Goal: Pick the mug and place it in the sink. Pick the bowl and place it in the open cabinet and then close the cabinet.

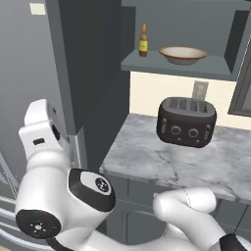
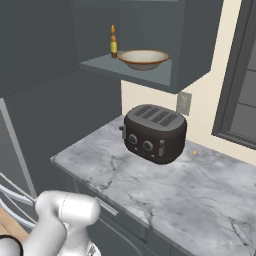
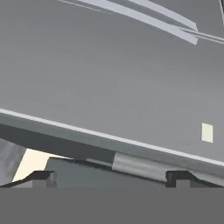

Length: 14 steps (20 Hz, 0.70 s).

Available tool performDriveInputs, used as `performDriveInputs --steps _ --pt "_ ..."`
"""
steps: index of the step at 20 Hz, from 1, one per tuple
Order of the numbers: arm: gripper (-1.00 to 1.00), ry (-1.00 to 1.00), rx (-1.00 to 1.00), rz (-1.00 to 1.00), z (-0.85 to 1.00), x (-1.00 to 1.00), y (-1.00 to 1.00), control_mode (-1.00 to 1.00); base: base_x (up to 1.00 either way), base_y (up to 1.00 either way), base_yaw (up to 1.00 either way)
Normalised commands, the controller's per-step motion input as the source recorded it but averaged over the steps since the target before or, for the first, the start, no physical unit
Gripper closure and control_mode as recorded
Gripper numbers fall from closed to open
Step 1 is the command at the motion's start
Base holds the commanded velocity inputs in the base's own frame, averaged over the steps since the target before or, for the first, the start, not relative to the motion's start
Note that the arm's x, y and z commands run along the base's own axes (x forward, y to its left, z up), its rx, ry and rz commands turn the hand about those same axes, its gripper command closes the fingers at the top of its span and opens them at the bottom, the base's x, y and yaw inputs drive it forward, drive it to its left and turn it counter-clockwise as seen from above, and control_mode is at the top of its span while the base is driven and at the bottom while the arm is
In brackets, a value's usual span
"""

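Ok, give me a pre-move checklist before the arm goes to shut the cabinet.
1. Bowl on the cabinet shelf: ok.
2. Bowl upright, apart from the small bottle: ok.
3. Gripper open and holding nothing: ok.
4. Cabinet door closed: not ok, the inside is open to view.
5. Door handle located: cannot tell.
6. Toaster below the shelf, clear of the opening: ok.
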Motion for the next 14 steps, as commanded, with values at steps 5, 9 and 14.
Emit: performDriveInputs --steps 5,9,14 --pt "-1.00 0.00 0.00 0.00 -0.14 0.25 0.44 -1.00 0.00 0.00 0.00" --pt "-1.00 0.00 0.00 0.00 -0.10 0.35 0.03 -1.00 0.00 0.00 0.00" --pt "-1.00 -0.09 0.00 -0.10 -0.08 0.20 0.00 -1.00 0.00 0.00 0.00"
